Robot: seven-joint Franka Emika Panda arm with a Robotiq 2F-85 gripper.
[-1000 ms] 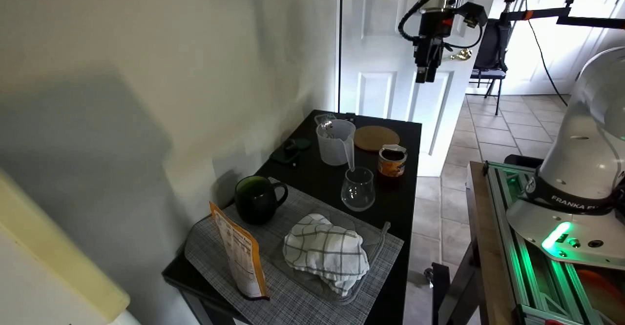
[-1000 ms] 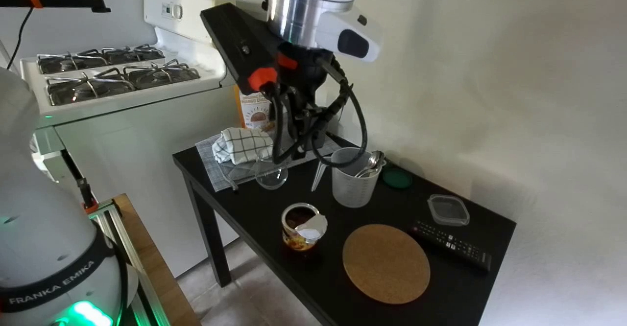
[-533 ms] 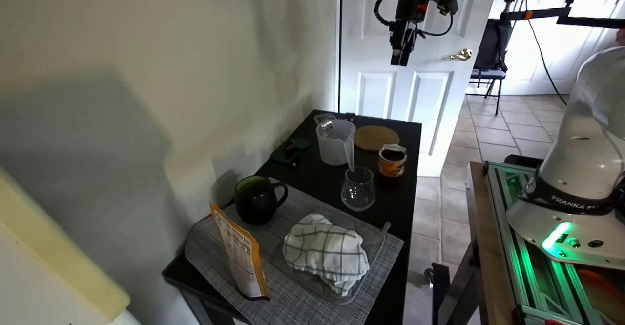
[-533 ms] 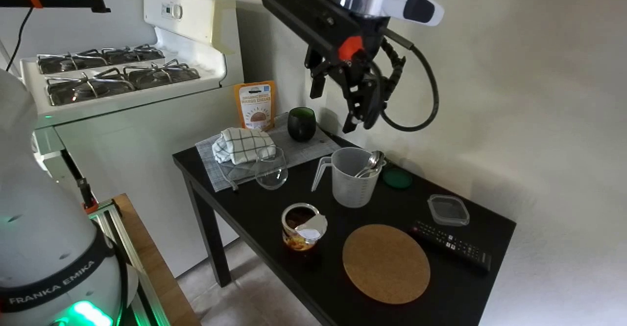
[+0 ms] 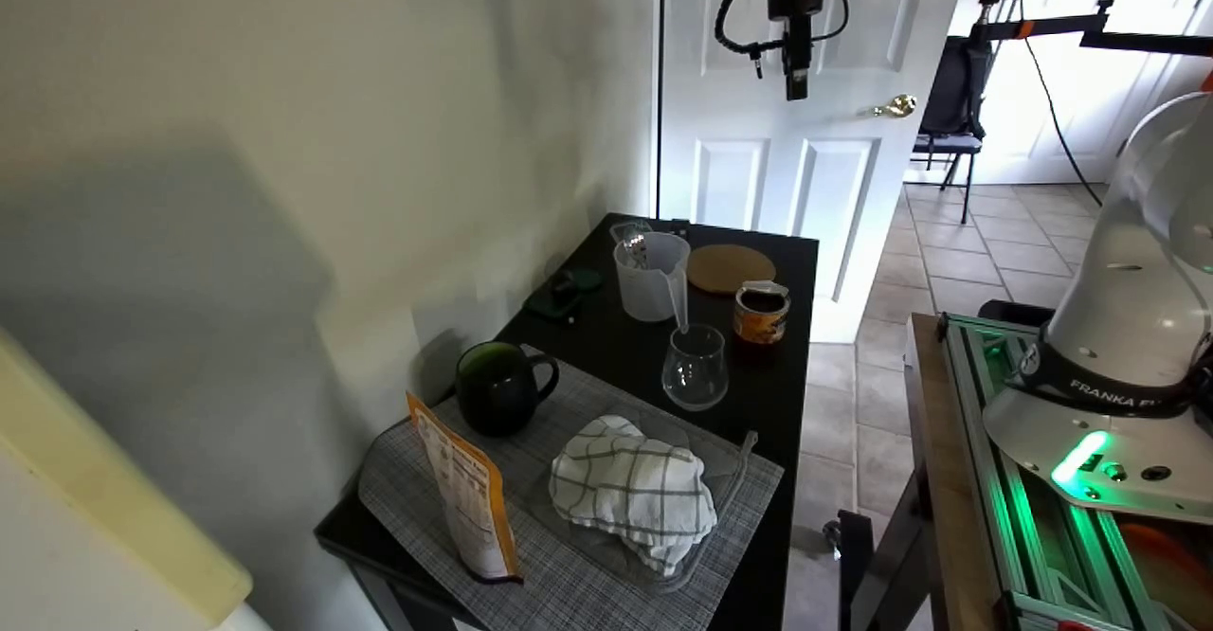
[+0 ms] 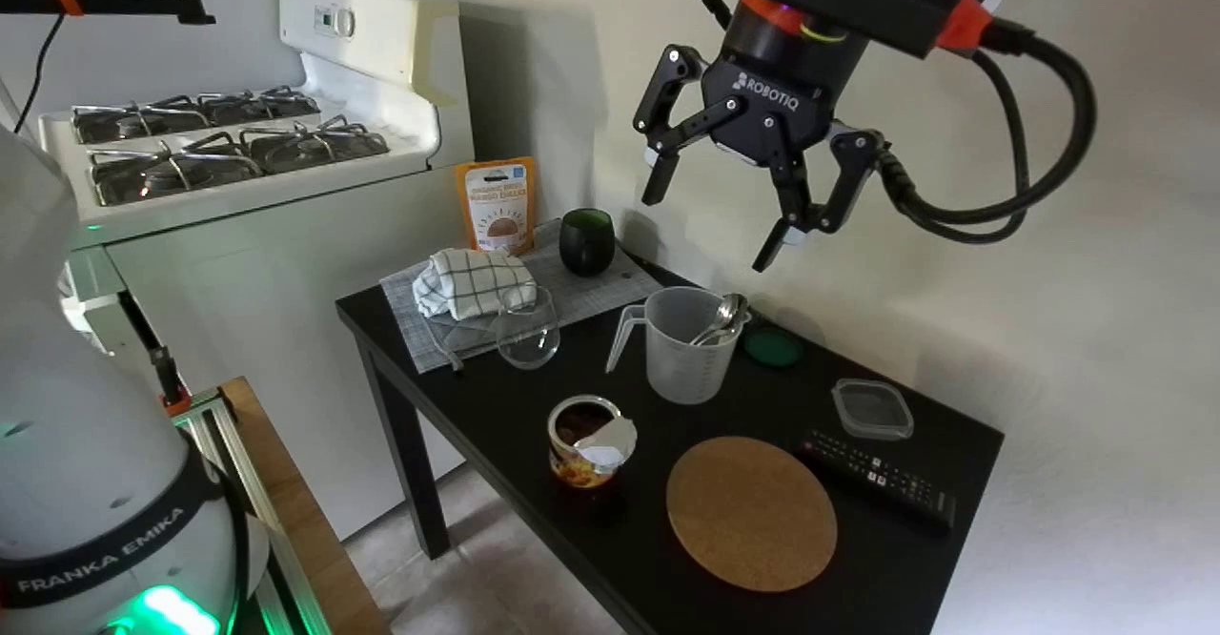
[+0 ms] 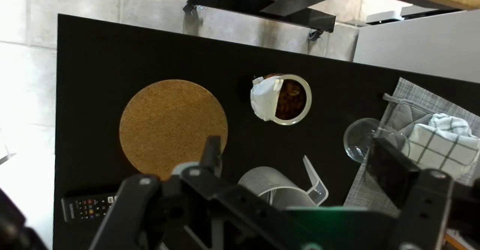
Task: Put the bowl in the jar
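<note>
No thing here is plainly a bowl or a jar. A translucent measuring jug [image 6: 679, 368] stands upright on the black table with spoons [image 6: 721, 320] in it; it also shows in an exterior view [image 5: 644, 285] and, partly hidden by the gripper, in the wrist view [image 7: 260, 180]. A small clear shallow container or lid [image 6: 872, 411] lies near the wall. A clear round glass [image 6: 527, 344] stands between the jug and the mat. My gripper [image 6: 707, 231] is high above the table over the jug, open, with nothing between its fingers; the wrist view [image 7: 296, 145] shows its fingers wide apart.
An opened can [image 6: 577, 468] with its lid peeled back, a cork disc [image 6: 753, 516], a remote [image 6: 877, 478] and a green lid [image 6: 772, 347] lie on the table. A checked towel [image 5: 635, 489], dark mug [image 5: 497, 399] and upright pouch [image 5: 464, 489] are on the grey mat. The wall runs along one side.
My gripper has risen and moved away from the mat end of the table. The wrist has turned, so the open fingers now face an exterior view broadside. The objects on the table have not moved.
</note>
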